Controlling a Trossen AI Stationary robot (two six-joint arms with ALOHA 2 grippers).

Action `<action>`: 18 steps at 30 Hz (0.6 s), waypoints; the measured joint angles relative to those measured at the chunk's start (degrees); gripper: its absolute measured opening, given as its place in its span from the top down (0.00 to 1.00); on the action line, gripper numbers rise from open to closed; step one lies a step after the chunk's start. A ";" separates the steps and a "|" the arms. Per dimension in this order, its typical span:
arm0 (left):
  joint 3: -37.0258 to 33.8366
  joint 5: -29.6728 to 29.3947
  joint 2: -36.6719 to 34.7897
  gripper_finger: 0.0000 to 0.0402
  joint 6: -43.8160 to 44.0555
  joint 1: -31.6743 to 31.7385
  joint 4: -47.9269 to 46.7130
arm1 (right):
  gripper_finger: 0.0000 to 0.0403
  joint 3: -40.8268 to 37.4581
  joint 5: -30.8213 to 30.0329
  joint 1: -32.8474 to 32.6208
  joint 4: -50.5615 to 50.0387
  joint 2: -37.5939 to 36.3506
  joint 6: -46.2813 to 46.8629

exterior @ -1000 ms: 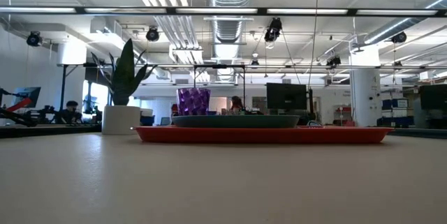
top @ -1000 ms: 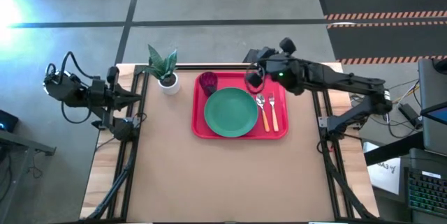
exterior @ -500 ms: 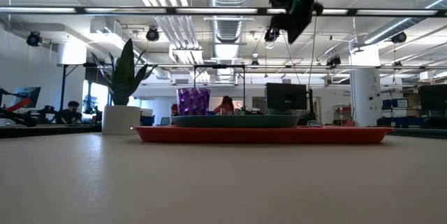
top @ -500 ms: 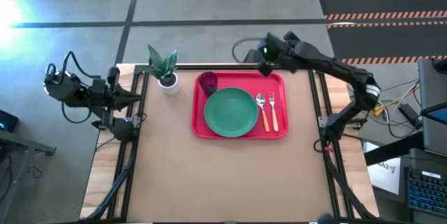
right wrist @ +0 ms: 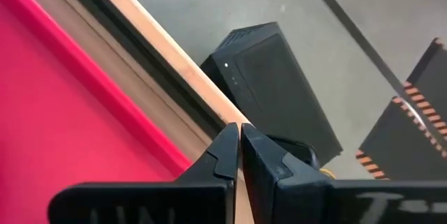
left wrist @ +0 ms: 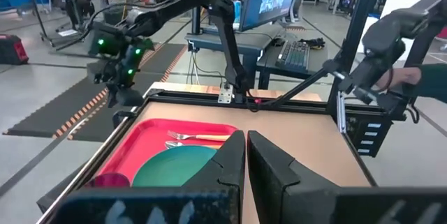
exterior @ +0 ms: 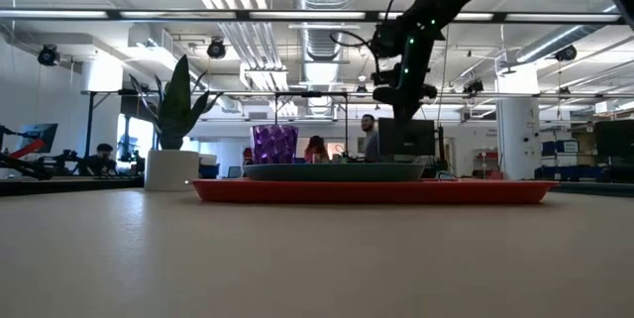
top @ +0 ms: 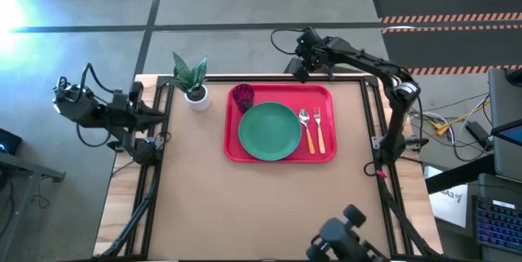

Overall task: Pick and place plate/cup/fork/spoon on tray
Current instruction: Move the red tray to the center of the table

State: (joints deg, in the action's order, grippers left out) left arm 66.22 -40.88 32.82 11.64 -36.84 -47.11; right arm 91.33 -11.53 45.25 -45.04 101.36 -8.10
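The red tray [top: 328, 153] lies at the table's far middle. On it rest the teal-green plate [top: 269, 131], the purple cup [top: 243, 95] at its far left corner, the spoon [top: 306, 126] and the fork [top: 319, 127] side by side right of the plate. My right gripper [top: 298, 69] is shut and empty, above the table's far edge beyond the tray; its wrist view shows the tray's corner [right wrist: 63, 112]. My left gripper [top: 163, 113] is shut and empty at the table's left edge, pointing toward the tray [left wrist: 150, 137].
A small white pot with a green plant [top: 192, 82] stands left of the tray at the far edge. Black frame rails run along the table's left and right sides. A dark box [right wrist: 279, 91] sits on the floor beyond the far edge. People show far behind in the low view.
My right gripper has gone from above the tray's far part toward the table's far edge and now hangs beyond the tray, lower in the low view. The tableware on the tray has stayed still.
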 joint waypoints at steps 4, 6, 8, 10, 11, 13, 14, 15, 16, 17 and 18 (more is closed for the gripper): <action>0.00 0.00 0.06 1.00 0.00 0.02 -0.01 | 0.98 -0.05 2.01 0.36 2.38 2.67 0.59; 0.00 -0.02 0.07 1.00 -0.25 0.01 -0.17 | 0.98 -0.09 4.82 0.35 5.61 3.68 1.68; -0.02 -0.03 0.27 1.00 -0.11 0.02 -0.28 | 0.98 -0.09 9.26 0.18 9.56 4.66 3.75; -0.02 -0.03 0.49 1.00 0.01 0.01 -0.19 | 0.98 -0.09 14.19 -0.09 13.09 5.41 4.98; -0.02 -0.04 0.58 1.00 0.04 0.02 -0.12 | 0.98 -0.09 15.82 -0.13 13.88 5.53 5.07; -0.02 -0.04 0.77 1.00 0.09 0.02 0.05 | 0.98 -0.09 16.54 -0.28 13.93 5.52 5.56; -0.02 -0.04 0.79 1.00 0.09 0.02 0.13 | 0.98 -0.09 16.66 -0.28 12.97 5.39 6.21; 0.00 -0.04 0.79 1.00 0.11 0.00 0.35 | 0.98 -0.09 16.63 -0.26 11.65 5.33 6.97; 0.00 -0.09 0.81 1.00 0.11 0.02 0.97 | 0.98 -0.09 16.58 -0.24 10.49 5.29 7.09; 0.00 -0.12 0.80 1.00 0.10 0.02 1.57 | 0.98 -0.09 16.54 -0.20 9.94 5.29 7.08; 0.00 -0.13 0.80 1.00 0.08 0.00 1.79 | 0.98 -0.09 16.48 -0.17 9.88 5.29 7.08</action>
State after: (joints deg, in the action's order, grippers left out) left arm 66.22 -41.01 33.61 11.72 -36.84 -45.32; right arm 91.24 4.95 45.08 -35.16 106.65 -1.01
